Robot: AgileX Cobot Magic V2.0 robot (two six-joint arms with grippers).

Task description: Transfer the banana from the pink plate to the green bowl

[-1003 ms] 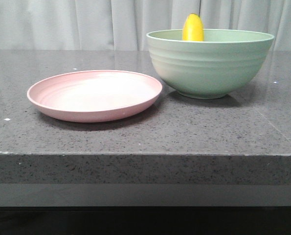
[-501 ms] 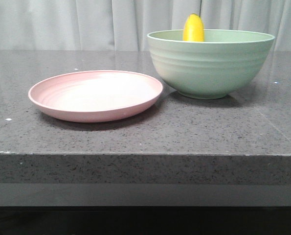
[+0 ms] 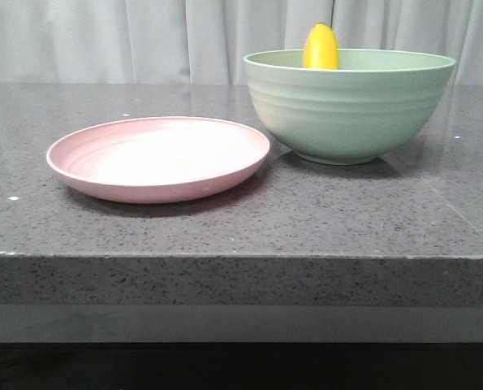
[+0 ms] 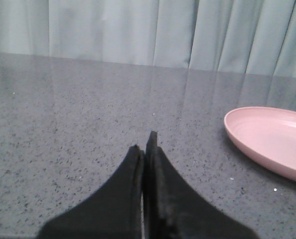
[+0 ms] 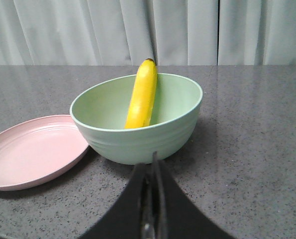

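Standing on end inside the deep, ridged, pale mint-green matte bowl (image 3: 351, 106), the short, curved bright-yellow banana (image 3: 321, 47) leans against the inner wall at the far rim, its dark tip poking above the bowl's edge in the upper middle of the front view. In the right wrist view the banana (image 5: 142, 95) rises from the bowl's (image 5: 138, 134) floor to its back rim. The round, shallow pale-pink matte plate (image 3: 158, 157) sits left of centre in the front view, holding nothing, its right rim just beside the bowl's base; whether the two touch cannot be told. Both rest on a dark grey speckled stone countertop (image 3: 225, 227), whose front edge runs straight across the lower half of the front view, with a broad bare strip between that edge and the dishes. Pale pleated curtains (image 3: 144, 41) close off the background. The left gripper (image 4: 145, 149) hovers low over bare countertop (image 4: 63, 124) at the bottom centre of its view, black fingers pressed together on nothing, the plate's (image 4: 272, 142) rim well apart at the right edge. The right gripper (image 5: 152, 174) likewise has its fingers together and empty, near the bowl's outer wall.
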